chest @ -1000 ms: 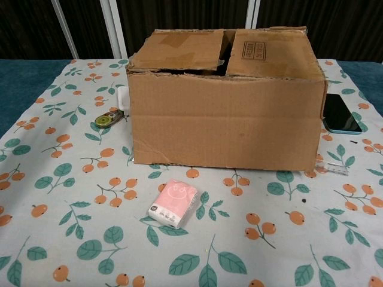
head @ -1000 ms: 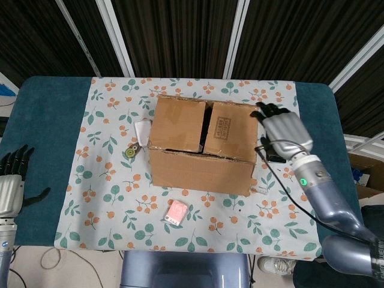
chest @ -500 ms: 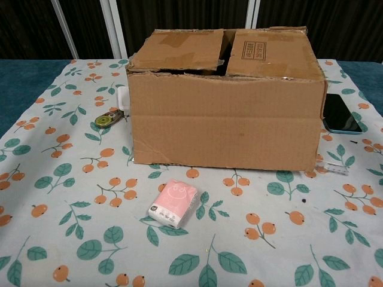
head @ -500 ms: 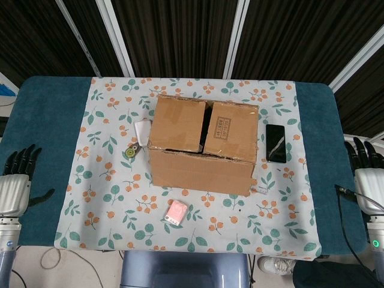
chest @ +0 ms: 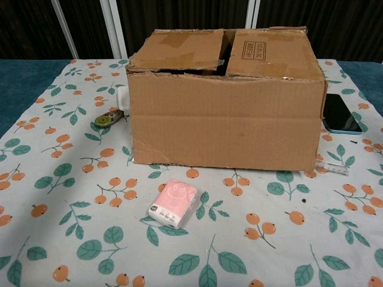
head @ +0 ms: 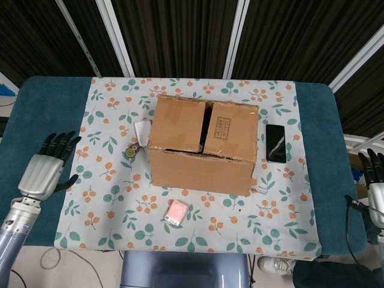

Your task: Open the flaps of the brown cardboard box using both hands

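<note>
The brown cardboard box [head: 202, 144] [chest: 224, 98] stands in the middle of the floral cloth. Its two top flaps lie nearly flat with a dark gap between them. My left hand [head: 47, 166] hovers over the teal table at the left, fingers spread and holding nothing, well apart from the box. My right hand [head: 375, 183] shows only partly at the right edge of the head view, fingers apart, far from the box. Neither hand appears in the chest view.
A black phone [head: 276, 143] [chest: 339, 113] lies right of the box. A pink tissue pack [head: 174, 212] [chest: 173, 202] lies in front of it. A small tape roll [head: 132, 152] [chest: 108, 119] and a white item [head: 141, 129] sit at its left.
My left hand has risen and moved inward toward the cloth. My right hand, which was beside the box a second ago, has drawn back to the right edge of view.
</note>
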Robot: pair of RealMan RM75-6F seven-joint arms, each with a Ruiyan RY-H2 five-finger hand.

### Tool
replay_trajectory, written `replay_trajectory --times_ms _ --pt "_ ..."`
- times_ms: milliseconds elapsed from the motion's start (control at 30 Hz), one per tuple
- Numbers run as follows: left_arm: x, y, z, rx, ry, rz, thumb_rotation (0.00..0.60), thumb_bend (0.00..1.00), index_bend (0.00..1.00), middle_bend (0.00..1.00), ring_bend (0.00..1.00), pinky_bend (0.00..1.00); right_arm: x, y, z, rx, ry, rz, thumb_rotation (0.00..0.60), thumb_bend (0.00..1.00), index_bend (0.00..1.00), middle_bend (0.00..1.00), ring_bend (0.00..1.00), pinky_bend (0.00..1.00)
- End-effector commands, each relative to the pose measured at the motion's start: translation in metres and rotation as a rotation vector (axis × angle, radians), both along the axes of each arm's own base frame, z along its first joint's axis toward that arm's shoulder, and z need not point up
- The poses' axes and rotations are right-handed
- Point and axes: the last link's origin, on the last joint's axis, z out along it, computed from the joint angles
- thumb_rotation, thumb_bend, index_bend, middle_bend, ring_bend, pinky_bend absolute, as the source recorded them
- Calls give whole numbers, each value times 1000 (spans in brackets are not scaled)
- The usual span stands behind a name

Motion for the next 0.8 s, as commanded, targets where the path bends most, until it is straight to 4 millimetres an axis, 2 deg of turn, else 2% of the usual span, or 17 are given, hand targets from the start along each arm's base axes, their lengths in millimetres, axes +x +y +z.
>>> replay_trajectory --times_ms 33,100,233,433,567,700,800 --pt "67 34 9 -85 65 -158 600 438 0 0 0 28 -2 -1 -1 0 -9 -3 600 162 0 0 0 211" --pt "97 49 8 -117 101 -237 600 484 0 0 0 42 -3 -1 -1 -1 -26 -10 600 171 0 0 0 211" --pt "141 75 2 -157 197 -351 600 540 0 0 0 117 -4 -2 -1 -2 -43 -19 600 180 0 0 0 211" --pt "192 100 -15 -232 336 -464 600 594 0 12 1 128 -6 -3 -1 -5 -68 -29 600 189 0 0 0 211" --pt "224 109 -34 -266 447 -557 600 612 11 92 60 202 -7 -4 -1 -4 -88 -40 600 192 0 0 0 211" --pt "241 117 -50 -295 514 -598 600 615 48 158 112 240 -8 -4 -1 -1 -98 -43 600 192 0 0 0 211" --pt "246 119 -59 -308 543 -615 600 619 51 178 123 250 -8 -4 -1 -1 -103 -45 600 194 0 0 0 211"
